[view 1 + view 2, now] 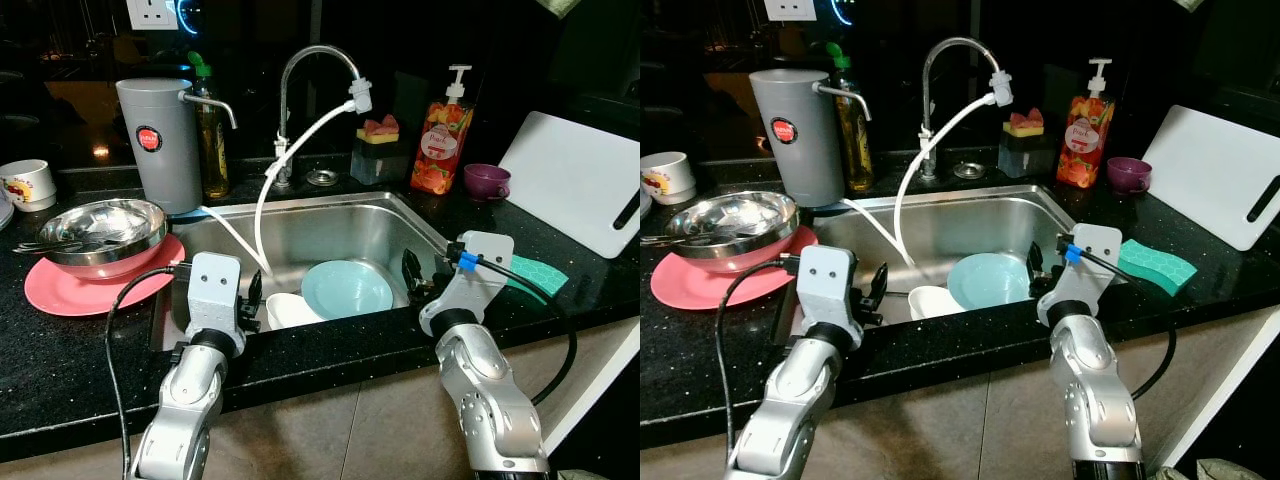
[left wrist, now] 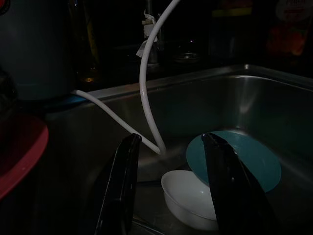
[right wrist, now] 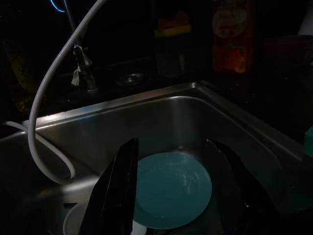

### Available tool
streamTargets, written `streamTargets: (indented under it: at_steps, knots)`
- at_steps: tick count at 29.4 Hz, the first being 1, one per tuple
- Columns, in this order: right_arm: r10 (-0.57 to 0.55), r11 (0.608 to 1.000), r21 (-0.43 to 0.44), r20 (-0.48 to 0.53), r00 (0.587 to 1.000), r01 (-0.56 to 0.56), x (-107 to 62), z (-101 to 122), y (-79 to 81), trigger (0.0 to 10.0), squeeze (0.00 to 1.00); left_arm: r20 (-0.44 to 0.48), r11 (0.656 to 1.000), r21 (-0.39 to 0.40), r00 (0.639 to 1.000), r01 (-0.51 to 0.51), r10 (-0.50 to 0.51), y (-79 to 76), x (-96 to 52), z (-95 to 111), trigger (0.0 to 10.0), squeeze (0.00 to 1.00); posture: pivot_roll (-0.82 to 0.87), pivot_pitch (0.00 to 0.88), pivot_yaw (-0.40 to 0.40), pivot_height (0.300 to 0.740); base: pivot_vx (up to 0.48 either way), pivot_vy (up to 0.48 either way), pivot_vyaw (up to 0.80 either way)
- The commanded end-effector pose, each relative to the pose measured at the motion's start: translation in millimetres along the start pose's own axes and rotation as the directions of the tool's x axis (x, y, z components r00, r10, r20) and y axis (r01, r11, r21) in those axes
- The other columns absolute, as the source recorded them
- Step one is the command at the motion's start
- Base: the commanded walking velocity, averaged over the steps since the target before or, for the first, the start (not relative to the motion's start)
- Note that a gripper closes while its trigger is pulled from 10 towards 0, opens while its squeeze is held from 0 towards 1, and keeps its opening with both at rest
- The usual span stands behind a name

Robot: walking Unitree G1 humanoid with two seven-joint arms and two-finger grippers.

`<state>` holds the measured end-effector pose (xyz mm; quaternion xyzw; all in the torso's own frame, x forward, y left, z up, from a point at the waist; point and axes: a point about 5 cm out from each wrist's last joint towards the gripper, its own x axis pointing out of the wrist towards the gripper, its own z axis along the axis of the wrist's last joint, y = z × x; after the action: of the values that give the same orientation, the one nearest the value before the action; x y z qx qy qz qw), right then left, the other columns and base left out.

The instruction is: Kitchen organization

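— Since the round teal plate (image 1: 347,288) lies tilted in the steel sink (image 1: 330,222), propped on the small white bowl (image 1: 290,309) toward the front wall, which goes first?

— I'd judge the plate: the right tool (image 3: 171,196), fingers apart, hovers to the right of it; pinch its raised rim. The left tool (image 2: 168,191), also spread, hangs to the left of the bowl.

— Hazards?

— The white hose (image 1: 290,160) trailing in. The black speckled counter (image 1: 80,340) is crowded, with a pink plate (image 1: 70,290) at its left edge.
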<state>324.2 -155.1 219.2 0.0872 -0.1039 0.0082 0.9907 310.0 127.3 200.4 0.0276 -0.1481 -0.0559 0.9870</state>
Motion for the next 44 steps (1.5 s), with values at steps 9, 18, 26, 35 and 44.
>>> streamTargets:
  at_steps: [9,18,26,35,44]
  knots:
    - [-0.011,1.0,0.014,-0.004,1.0,0.011,-0.3,-1.5,-1.6,10.0,0.0,-0.011,1.0,0.008,1.0,0.004,-0.004,-0.7,-1.5,-2.5,10.0,0.0,0.08,0.057,-0.048,0.74,0.0,0.0,0.0]
    - [-0.011,1.0,0.017,-0.003,1.0,0.011,0.1,-1.6,-1.4,10.0,0.0,-0.01,1.0,0.009,1.0,0.004,-0.004,-0.6,-1.1,-2.1,10.0,0.0,0.08,0.058,-0.048,0.74,0.0,0.0,0.0]
    - [-0.012,1.0,0.018,-0.003,1.0,0.012,0.5,-1.8,-1.0,10.0,0.0,-0.009,1.0,0.01,1.0,0.005,-0.005,-0.3,-0.5,-1.9,10.0,0.0,0.08,0.055,-0.044,0.74,0.0,0.0,0.0]
    - [-0.013,1.0,0.018,-0.003,1.0,0.013,0.5,-1.8,-1.1,10.0,0.0,-0.009,1.0,0.011,1.0,0.006,-0.005,-0.3,-0.2,-1.8,10.0,0.0,0.08,0.054,-0.045,0.74,0.0,0.0,0.0]
    - [-0.013,1.0,0.017,-0.002,1.0,0.013,0.8,-1.5,-1.4,10.0,0.0,-0.008,1.0,0.01,1.0,0.005,-0.005,-0.7,0.0,-1.8,10.0,0.0,0.08,0.054,-0.046,0.74,0.0,0.0,0.0]
